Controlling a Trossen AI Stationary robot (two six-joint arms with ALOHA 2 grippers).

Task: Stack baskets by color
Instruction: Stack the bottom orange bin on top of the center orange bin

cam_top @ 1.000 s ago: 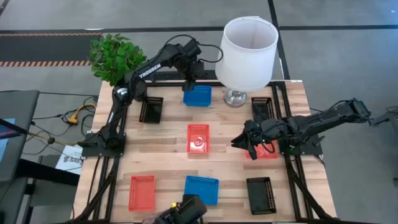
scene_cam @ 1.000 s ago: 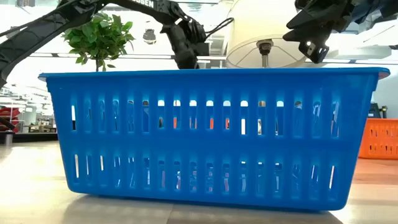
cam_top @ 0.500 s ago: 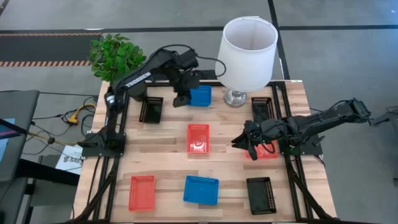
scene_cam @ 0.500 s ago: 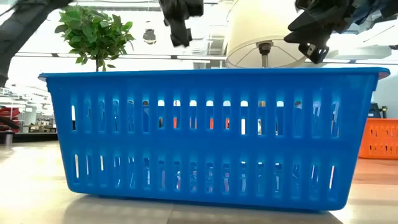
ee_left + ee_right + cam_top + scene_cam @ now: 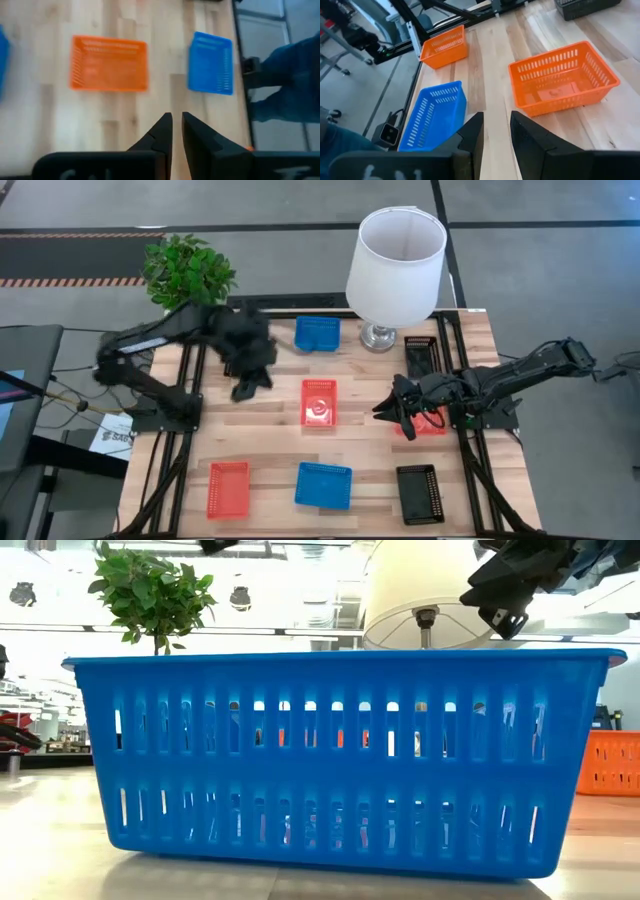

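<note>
Baskets lie apart on the wooden table. A blue basket is at the far edge, and a red one is in the middle. Along the near edge lie a red, a blue and a black basket. Another black one is at the far right. My left gripper hangs blurred above the table's left half, shut on nothing. My right gripper hovers open and empty right of the middle red basket. A red basket lies partly under the right arm.
A white lampshade on a metal foot stands at the far edge beside the far blue basket. A green plant is at the far left corner. Black frame rails run along both sides. A person in blue trousers stands at the near edge.
My left gripper has drawn away from the far blue basket. It swung quickly toward the table's left and near side and rose out of the low view. The blue basket stays in place at the far edge.
</note>
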